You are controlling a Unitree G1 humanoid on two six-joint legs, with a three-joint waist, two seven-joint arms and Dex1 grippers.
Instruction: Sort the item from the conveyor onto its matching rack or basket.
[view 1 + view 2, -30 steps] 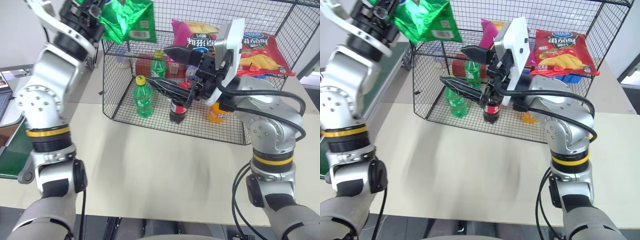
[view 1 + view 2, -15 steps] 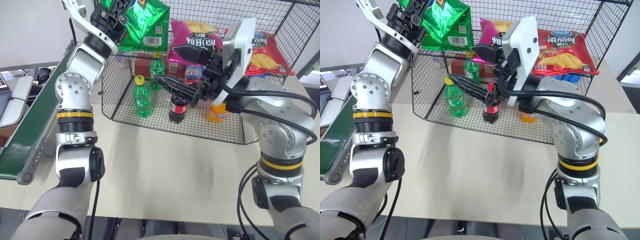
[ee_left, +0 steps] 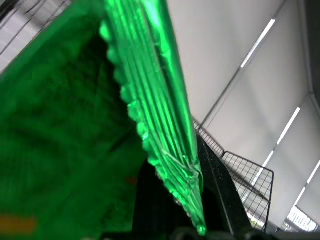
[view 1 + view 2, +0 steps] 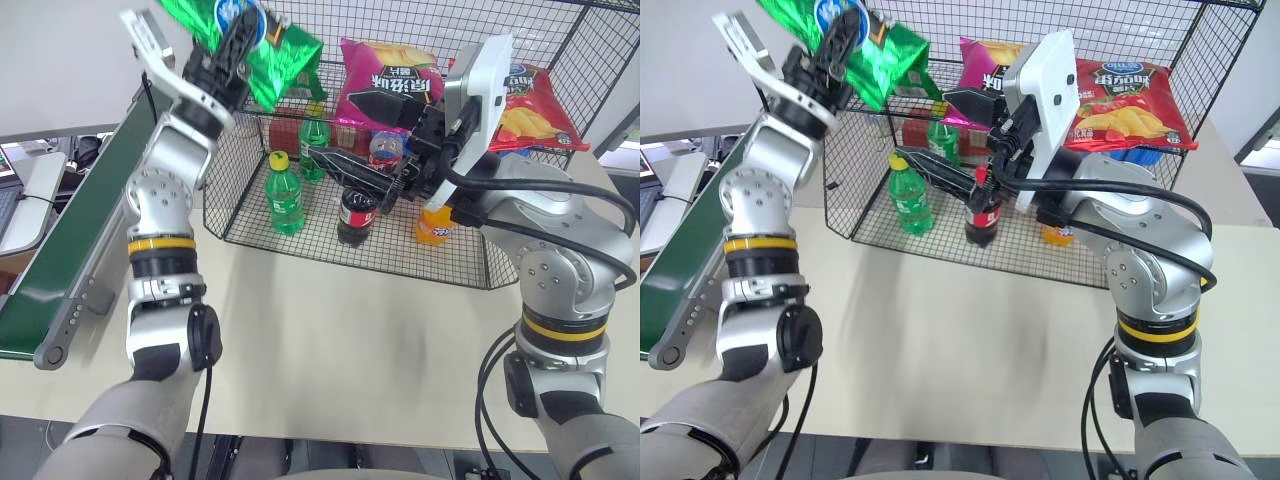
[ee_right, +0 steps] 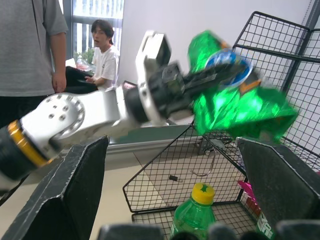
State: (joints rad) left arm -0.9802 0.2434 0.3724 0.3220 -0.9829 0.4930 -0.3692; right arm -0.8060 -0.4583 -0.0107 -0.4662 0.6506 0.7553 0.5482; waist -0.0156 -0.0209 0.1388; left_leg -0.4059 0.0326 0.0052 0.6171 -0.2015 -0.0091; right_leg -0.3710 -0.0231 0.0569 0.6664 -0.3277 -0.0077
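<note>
Bringing green crisp bag (image 4: 262, 52) over wire cage (image 4: 520, 262), left gripper (image 4: 228, 48) clamped, arm upstretched

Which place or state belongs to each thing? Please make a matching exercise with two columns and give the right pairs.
Things:
1. green crisp bag
2. red crisp bag
3. green bottle with yellow cap
4. right gripper

Places or states:
A. standing on the floor of the wire cage
B. open, holding nothing, in front of the cage
C. pinched in the left gripper above the cage's left corner
D. lying on the upper wire shelf, at the right

Pairs: 1-C, 2-D, 3-A, 4-B
</note>
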